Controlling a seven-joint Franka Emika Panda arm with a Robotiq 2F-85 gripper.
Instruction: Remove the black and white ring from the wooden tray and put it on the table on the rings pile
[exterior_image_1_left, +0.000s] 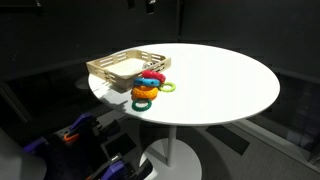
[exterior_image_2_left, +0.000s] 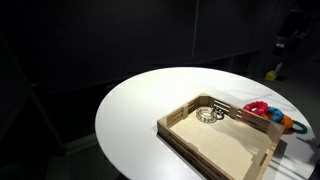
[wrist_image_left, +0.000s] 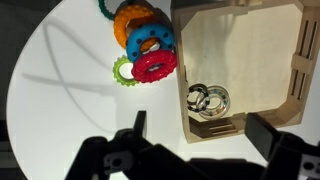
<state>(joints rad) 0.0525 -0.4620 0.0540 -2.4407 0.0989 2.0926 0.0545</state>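
One black and white ring (wrist_image_left: 207, 100) is seen low in the wrist view, lodged in a corner of the wooden tray (wrist_image_left: 250, 45). The gripper (wrist_image_left: 200, 125) is held above it with jaws spread wide, apparently so the ring can be straddled. The rings pile (wrist_image_left: 148, 45) is found upper left on the table (wrist_image_left: 60, 90), just beside the tray.

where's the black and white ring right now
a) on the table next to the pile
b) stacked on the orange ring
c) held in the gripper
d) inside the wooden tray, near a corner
D: in the wrist view the black and white ring lies on the floor of the wooden tray close to a corner, apart from the rings pile on the table.
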